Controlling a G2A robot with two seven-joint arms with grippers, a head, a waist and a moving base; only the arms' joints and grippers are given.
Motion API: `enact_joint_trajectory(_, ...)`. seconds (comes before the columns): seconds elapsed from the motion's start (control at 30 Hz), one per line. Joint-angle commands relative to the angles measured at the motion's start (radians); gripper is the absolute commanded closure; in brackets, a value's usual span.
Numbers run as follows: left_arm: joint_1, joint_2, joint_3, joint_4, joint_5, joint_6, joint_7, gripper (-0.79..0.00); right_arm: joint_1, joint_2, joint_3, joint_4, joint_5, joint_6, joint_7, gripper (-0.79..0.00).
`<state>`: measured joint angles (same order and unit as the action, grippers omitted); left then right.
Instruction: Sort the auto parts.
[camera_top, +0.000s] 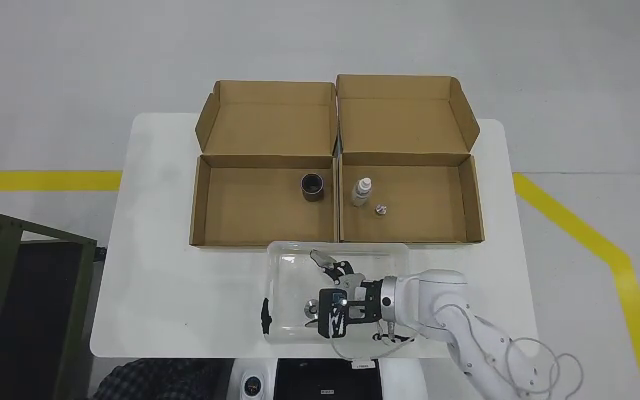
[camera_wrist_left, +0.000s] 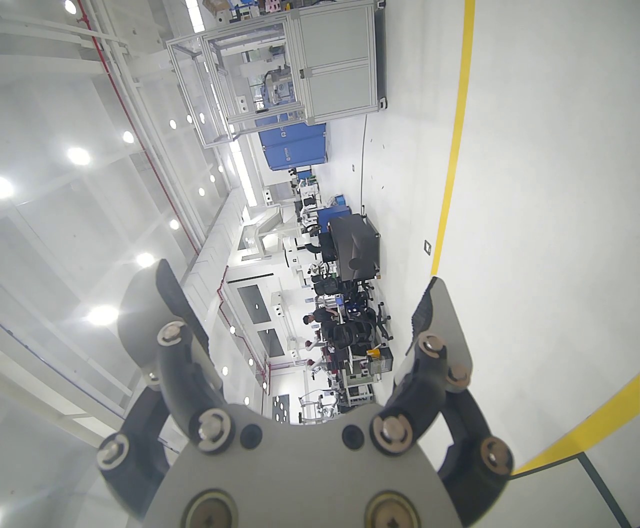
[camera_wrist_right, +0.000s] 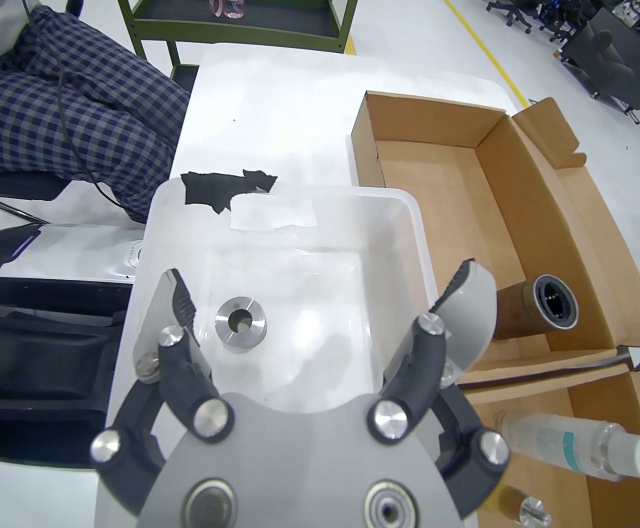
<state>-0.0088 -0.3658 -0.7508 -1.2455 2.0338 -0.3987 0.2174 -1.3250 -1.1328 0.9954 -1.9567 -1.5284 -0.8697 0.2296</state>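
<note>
A clear plastic bin (camera_top: 290, 246) stands at the table's front, and a silver metal ring (camera_wrist_right: 240, 324) lies on its floor (camera_wrist_right: 320, 280). My right gripper (camera_wrist_right: 325, 295) hangs open over the bin, with the ring close beside one fingertip (camera_wrist_right: 175, 295) and nothing held; the top view shows this gripper (camera_top: 322, 292) above the bin's middle. The left cardboard box (camera_top: 250, 205) holds a dark cylindrical bearing (camera_top: 313, 185) (camera_wrist_right: 542, 310). In the right box (camera_top: 420, 205) lie a small clear bottle (camera_top: 361, 189) (camera_wrist_right: 565, 445) and a small metal part (camera_top: 381, 209) (camera_wrist_right: 530, 510). My left gripper (camera_wrist_left: 300, 305) is open and empty, off the table.
Both boxes sit side by side behind the bin with their lids folded back. Black tape (camera_wrist_right: 225, 187) marks the bin's left rim. A dark green cart (camera_top: 40, 290) stands left of the table. White table surface lies bare left of the bin.
</note>
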Motion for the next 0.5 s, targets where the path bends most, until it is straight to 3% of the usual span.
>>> enact_joint_trajectory(0.0,0.0,0.0,0.0,0.0,0.0,0.0,0.0,-0.785,0.0,0.0,0.0,0.0,0.0,0.0,0.0,-0.779)
enact_joint_trajectory(0.47,0.0,0.0,0.0,0.0,0.0,0.0,0.0,-0.785,0.001,0.0,-0.002,0.0,-0.02,0.019,0.005,-0.785)
